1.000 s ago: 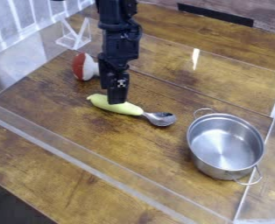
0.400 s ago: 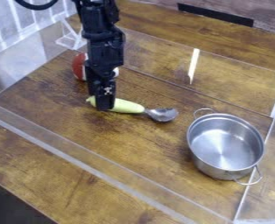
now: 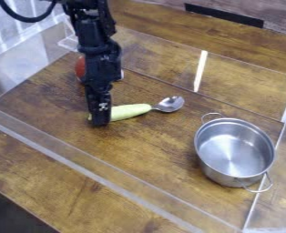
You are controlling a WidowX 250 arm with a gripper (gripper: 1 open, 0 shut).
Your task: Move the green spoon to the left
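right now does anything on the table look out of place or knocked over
Nothing looks spilled or damaged. The green spoon lies flat on the wooden table, with the tool down at its handle end. The steel pot sits upright and empty. The red-and-white mushroom toy is mostly hidden behind the arm.

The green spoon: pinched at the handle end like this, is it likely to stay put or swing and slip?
The green spoon looks rigid, so it should not flex. Its thick handle is rounded and glossy, so it may slip or roll between the fingers. The gripper sits at the far handle end, with the metal bowl well off to the side; the spoon will probably pivot on the table when dragged.
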